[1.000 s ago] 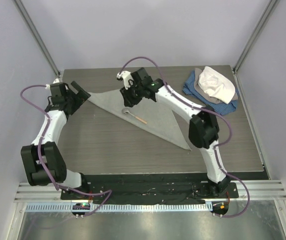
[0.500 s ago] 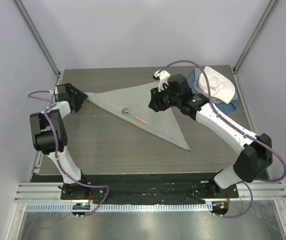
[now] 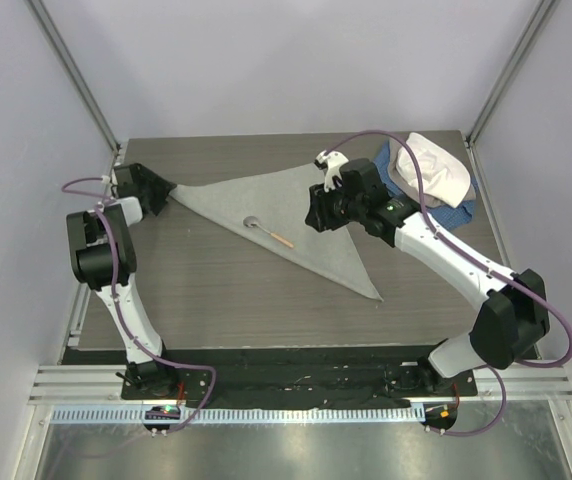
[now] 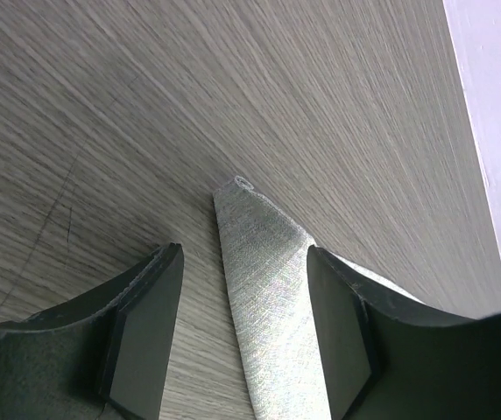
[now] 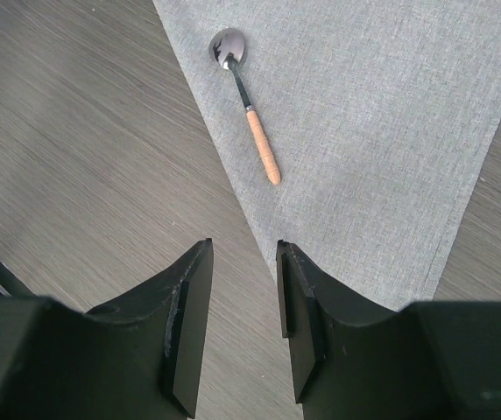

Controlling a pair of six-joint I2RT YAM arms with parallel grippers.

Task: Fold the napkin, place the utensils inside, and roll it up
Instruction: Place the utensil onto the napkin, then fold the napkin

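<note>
Left wrist, napkin corner within left pincer

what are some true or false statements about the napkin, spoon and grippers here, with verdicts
1. The spoon lies on the napkin. True.
2. The napkin is rolled up. False: it lies flat on the table, folded into a triangle.
3. The left gripper is open, with its fingers on either side of a napkin corner. True.
4. The right gripper holds the spoon. False: nothing is between its fingers, and the spoon lies apart from it on the cloth.
5. The heap of cloths is at the table's near left corner. False: the heap of cloths sits at the far right corner.
</note>
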